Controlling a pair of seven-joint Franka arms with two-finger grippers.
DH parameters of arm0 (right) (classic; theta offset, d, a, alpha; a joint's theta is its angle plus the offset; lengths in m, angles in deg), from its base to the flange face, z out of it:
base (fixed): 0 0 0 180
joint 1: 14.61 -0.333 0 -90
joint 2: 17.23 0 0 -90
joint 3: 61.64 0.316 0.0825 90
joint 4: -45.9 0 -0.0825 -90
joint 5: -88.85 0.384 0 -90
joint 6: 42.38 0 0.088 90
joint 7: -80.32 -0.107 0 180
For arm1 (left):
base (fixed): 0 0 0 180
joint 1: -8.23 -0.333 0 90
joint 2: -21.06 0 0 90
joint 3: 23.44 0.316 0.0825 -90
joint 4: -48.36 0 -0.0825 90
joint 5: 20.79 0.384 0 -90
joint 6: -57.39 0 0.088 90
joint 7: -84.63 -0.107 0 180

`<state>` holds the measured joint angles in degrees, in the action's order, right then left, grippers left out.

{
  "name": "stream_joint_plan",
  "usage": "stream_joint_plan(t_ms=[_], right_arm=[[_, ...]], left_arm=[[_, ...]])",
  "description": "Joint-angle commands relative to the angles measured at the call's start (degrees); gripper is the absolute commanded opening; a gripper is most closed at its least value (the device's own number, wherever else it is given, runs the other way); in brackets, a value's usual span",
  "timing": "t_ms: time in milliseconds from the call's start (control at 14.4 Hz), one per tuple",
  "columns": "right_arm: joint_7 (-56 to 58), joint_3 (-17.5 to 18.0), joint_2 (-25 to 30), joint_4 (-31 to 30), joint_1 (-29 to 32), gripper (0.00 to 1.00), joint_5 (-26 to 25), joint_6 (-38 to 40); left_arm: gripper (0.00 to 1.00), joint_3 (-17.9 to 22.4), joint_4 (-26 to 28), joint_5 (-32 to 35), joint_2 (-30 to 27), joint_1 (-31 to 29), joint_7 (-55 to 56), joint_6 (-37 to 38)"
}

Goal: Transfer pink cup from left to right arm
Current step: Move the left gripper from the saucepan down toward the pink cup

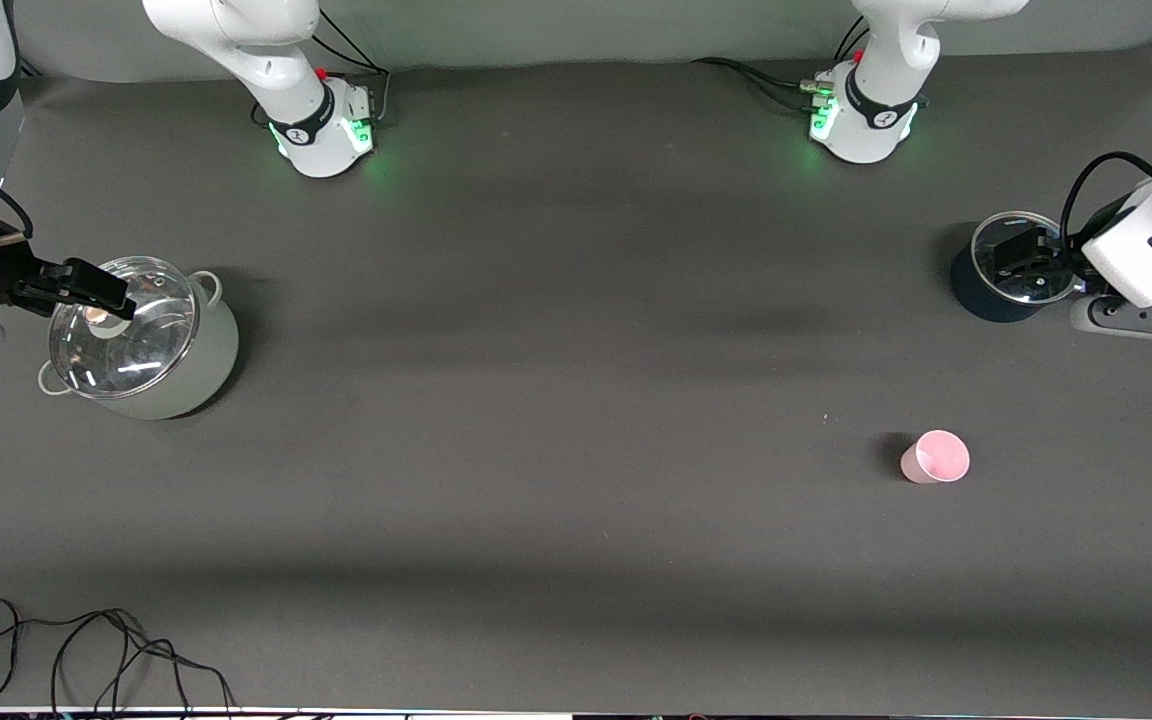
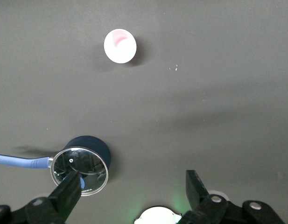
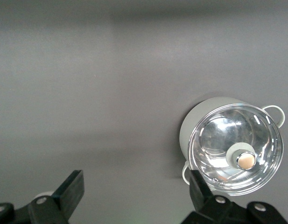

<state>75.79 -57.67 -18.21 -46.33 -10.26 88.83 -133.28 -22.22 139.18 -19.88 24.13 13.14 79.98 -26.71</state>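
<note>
The pink cup (image 1: 936, 457) stands upright on the dark table, toward the left arm's end and nearer to the front camera than the dark blue pot. It also shows in the left wrist view (image 2: 120, 45), open side up and alone. My left gripper (image 1: 1026, 258) is open and empty, up in the air over the dark blue pot; in its wrist view (image 2: 132, 189) the jaws stand wide apart. My right gripper (image 1: 96, 290) is open and empty, up in the air over the white pot; its wrist view (image 3: 134, 191) shows bare table between the jaws.
A dark blue saucepan (image 1: 996, 290) with a glass lid and a blue handle (image 2: 22, 161) stands at the left arm's end. A white two-handled pot (image 1: 151, 340) with a glass lid (image 3: 235, 149) stands at the right arm's end. A black cable (image 1: 86, 650) lies at the near edge.
</note>
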Motion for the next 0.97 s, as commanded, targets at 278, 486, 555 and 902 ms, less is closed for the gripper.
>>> stream_joint_plan(t_ms=[278, 486, 555, 902], right_arm=[[-0.48, 0.25, -0.69, 1.45, -0.05, 1.0, 0.19, 1.16], [-0.74, 0.25, -0.69, 1.36, -0.05, 1.0, 0.19, 1.16], [-0.65, 0.25, -0.69, 1.36, -0.05, 1.0, 0.19, 1.16], [-0.92, 0.25, -0.78, 1.45, -0.05, 1.0, 0.19, 1.16]], left_arm=[[1.0, 0.28, -1.25, 0.84, 0.1, 0.63, -1.4, 0.16], [1.0, 0.37, -2.57, 0.84, 0.8, 0.19, -4.39, 0.17], [1.0, 0.37, -2.84, 0.93, 0.8, 0.1, -5.7, -0.01], [1.0, 0.81, -7.31, 0.23, 3.61, -1.56, -22.46, -1.32]])
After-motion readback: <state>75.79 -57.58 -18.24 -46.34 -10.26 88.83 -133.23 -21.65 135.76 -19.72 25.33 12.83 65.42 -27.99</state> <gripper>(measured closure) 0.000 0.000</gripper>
